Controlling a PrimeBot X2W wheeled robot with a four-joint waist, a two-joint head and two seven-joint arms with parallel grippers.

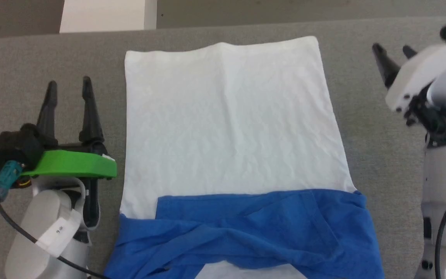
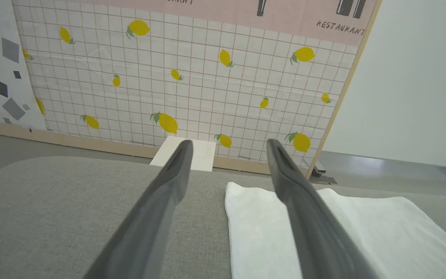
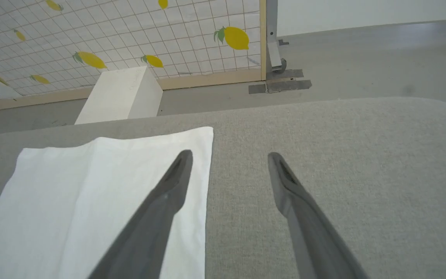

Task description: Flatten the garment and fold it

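Garment (image 1: 227,128): laid flat on grey padded surface (image 1: 25,66), white body toward the far edge, blue sleeves (image 1: 269,228) folded across the near end; the head view gives the sleeves.
Left gripper (image 1: 69,81): just beside the garment's left edge, fingers spread wide, holding nothing.
Right gripper (image 1: 391,47): off the far right corner, apart from the cloth, spread wide, empty.
Wrist views: the white far corners, plus lemon-print panel (image 2: 207,77) and white box (image 3: 118,93) beyond the surface.
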